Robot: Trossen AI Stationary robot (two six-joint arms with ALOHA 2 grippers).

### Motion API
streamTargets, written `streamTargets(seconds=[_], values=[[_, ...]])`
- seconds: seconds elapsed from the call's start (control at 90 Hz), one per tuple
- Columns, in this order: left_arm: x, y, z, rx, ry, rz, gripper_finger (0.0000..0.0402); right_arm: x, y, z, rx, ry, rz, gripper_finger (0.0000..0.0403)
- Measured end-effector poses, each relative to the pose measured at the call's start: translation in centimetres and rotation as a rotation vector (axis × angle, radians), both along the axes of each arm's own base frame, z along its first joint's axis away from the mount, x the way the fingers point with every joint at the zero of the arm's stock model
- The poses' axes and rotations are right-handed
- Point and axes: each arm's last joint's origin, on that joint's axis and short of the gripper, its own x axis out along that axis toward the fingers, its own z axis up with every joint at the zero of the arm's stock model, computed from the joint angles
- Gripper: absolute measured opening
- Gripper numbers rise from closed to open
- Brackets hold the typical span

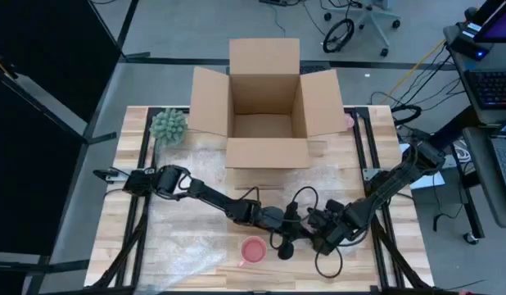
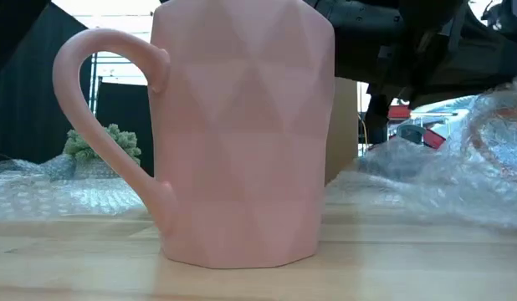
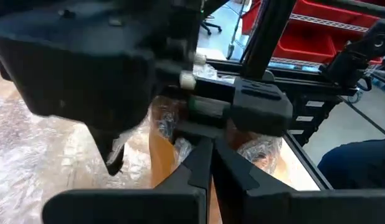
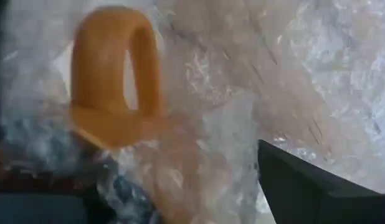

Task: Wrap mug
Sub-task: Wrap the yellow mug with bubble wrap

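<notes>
Wrapping was underway: both grippers met over bubble wrap (image 1: 187,238) around an orange mug (image 4: 114,74); their finger states couldn't be told. Next, tucking loose wrap probably.

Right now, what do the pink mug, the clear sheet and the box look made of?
Pink mug: likely glazed ceramic, matte, faceted walls, thick handle. Clear sheet: bubble wrap plastic, glossy, crinkled with small cells. Box: brown corrugated cardboard, dull, flaps folded open.
</notes>
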Motion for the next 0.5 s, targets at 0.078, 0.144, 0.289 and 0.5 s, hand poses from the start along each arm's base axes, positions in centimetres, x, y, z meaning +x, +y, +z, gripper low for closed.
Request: streamTargets(seconds=[0.078,0.144,0.289,0.5], values=[[0.0,0.0,0.0,0.0,0.0,-0.001,0.0,0.1,0.0,0.2,0.008,0.02,0.006,0.021],[0.0,0.0,0.0,0.0,0.0,-0.002,0.0,0.3,0.2,1.1,0.007,0.021,0.023,0.021],[0.0,0.0,0.0,0.0,0.001,-0.003,0.0,1.3,1.0,4.5,0.007,-0.002,0.082,0.021],[0.0,0.0,0.0,-0.001,0.002,-0.006,0.0,1.9,1.4,8.9,-0.04,0.016,0.146,0.021]])
